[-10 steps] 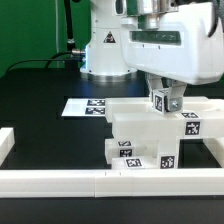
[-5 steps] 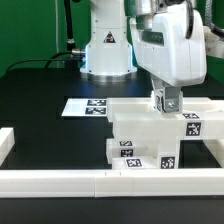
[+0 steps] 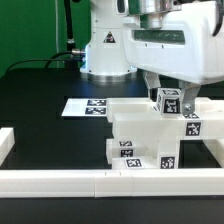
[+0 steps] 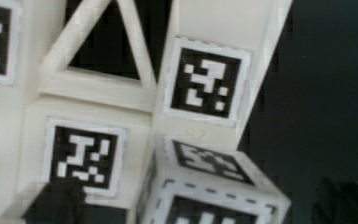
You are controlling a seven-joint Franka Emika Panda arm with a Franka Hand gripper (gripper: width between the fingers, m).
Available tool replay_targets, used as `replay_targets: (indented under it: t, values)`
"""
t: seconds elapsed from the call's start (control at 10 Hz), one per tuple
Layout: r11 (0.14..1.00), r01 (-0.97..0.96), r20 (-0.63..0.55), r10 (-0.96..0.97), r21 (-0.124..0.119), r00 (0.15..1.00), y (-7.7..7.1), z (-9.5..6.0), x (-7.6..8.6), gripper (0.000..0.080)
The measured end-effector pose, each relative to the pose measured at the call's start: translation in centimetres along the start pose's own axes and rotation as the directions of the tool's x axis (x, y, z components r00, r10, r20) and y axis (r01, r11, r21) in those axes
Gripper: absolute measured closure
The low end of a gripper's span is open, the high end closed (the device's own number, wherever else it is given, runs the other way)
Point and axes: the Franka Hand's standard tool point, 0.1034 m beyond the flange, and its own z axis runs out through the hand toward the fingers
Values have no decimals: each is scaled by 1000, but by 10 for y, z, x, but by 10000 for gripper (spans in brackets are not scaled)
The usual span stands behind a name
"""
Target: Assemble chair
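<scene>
The chair (image 3: pixel 140 135) stands in the middle of the table as a white blocky assembly with square tags. A square leg (image 3: pixel 169 101) with a tag sticks up from its top on the exterior view's right. My gripper (image 3: pixel 169 98) hangs over this leg with one finger on each side. In the wrist view the leg (image 4: pixel 208 190) lies between the two dark fingertips (image 4: pixel 55 203), with a gap showing on each side, so the gripper (image 4: pixel 197 205) is open around it. An X-braced frame (image 4: pixel 108 50) and a tagged part (image 4: pixel 204 78) lie beyond the leg.
The marker board (image 3: pixel 88 106) lies flat behind the chair on the exterior view's left. A long low white border rail (image 3: pixel 60 180) runs along the front, with a short arm (image 3: pixel 6 142) at the left. The robot base (image 3: pixel 105 50) stands at the back.
The hand turned about the leg half a second ago and has turned back. The leg's tag now faces the exterior camera in full, and the fingers stand wider apart.
</scene>
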Motion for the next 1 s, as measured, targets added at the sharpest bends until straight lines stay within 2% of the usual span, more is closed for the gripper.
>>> replay_targets:
  t: [0.1,0.2,0.3,0.6,0.7,0.8,1.0]
  values:
    - [994,110,1,-110,-5,994,1,0,0,154]
    - [964,265,16,-265,-24,964,4,1,-2,151]
    - [928,372,22,-371,-34,928,5,1,-3,151]
    - [758,651,28,-650,-35,759,5,1,-3,151]
    - [703,710,27,-710,-47,704,4,-1,-3,151]
    - [611,789,30,-789,-66,614,3,-2,-3,151]
    - [472,878,41,-878,-86,476,4,0,-2,151]
